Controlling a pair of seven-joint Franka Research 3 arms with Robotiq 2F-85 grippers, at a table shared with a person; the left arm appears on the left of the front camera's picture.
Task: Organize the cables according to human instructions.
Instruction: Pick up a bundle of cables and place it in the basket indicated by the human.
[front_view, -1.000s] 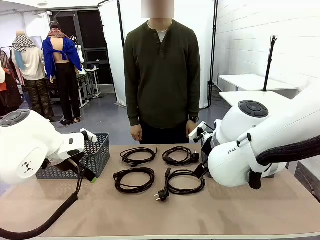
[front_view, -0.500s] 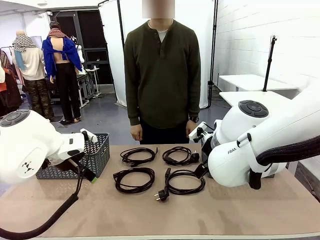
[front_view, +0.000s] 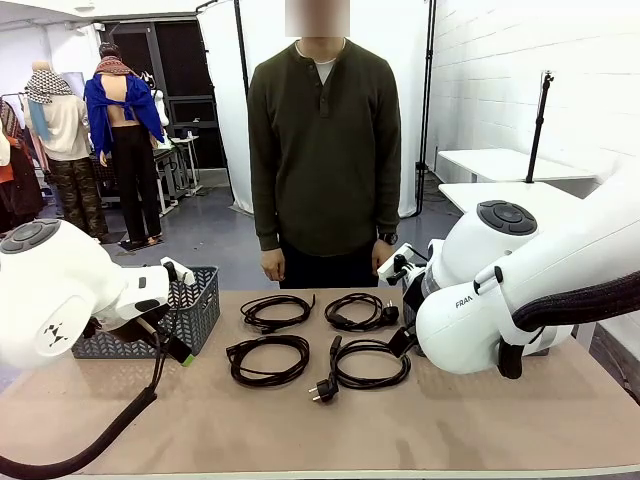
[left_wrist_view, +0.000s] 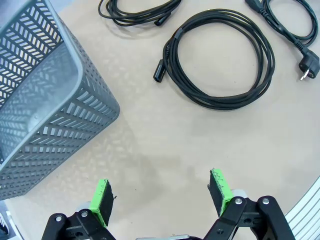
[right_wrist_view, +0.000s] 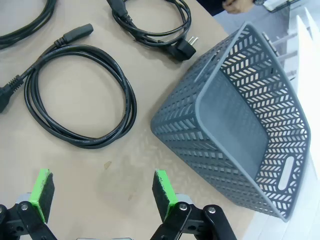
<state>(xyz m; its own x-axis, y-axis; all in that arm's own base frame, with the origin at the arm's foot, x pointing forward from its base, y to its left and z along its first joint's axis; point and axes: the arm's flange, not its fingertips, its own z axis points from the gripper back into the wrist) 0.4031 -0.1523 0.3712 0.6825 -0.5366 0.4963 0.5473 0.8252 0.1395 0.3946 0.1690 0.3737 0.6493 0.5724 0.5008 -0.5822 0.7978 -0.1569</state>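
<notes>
- Front view: four cables (front_view: 270, 380) lie flat in a two-by-two block mid worktop (front_view: 300, 430), loops apart from each other. The person (front_view: 325, 150) stands at the far edge behind them, arms down.
- Front view: left end effector (front_view: 180, 352) is low beside the left basket (front_view: 195, 310), left of the block and touching no cable; can't tell its jaw state here. The right arm (front_view: 520, 300) hides the worktop right of the block and clips the edge of the near-right cable (front_view: 372, 385).
- Left wrist view: left end effector is open and empty, green pads (left_wrist_view: 102, 200) over bare worktop. The near-left cable (left_wrist_view: 225, 104) is ahead of the fingers, well apart. The left basket is off to picture left, cut by the frame. The far-left cable (left_wrist_view: 135, 19) is cut off at the top edge.
- Right wrist view: right end effector (right_wrist_view: 102, 195) is open and empty. The near-right cable is ahead, apart from the fingers, its plug end cut at the left edge. The right basket (right_wrist_view: 200, 150) sits just beside that loop, not touching. The far-right cable (right_wrist_view: 182, 47) is beyond, plug near the basket corner. The person's hand (right_wrist_view: 235, 5) is mostly cut off at the top.
</notes>
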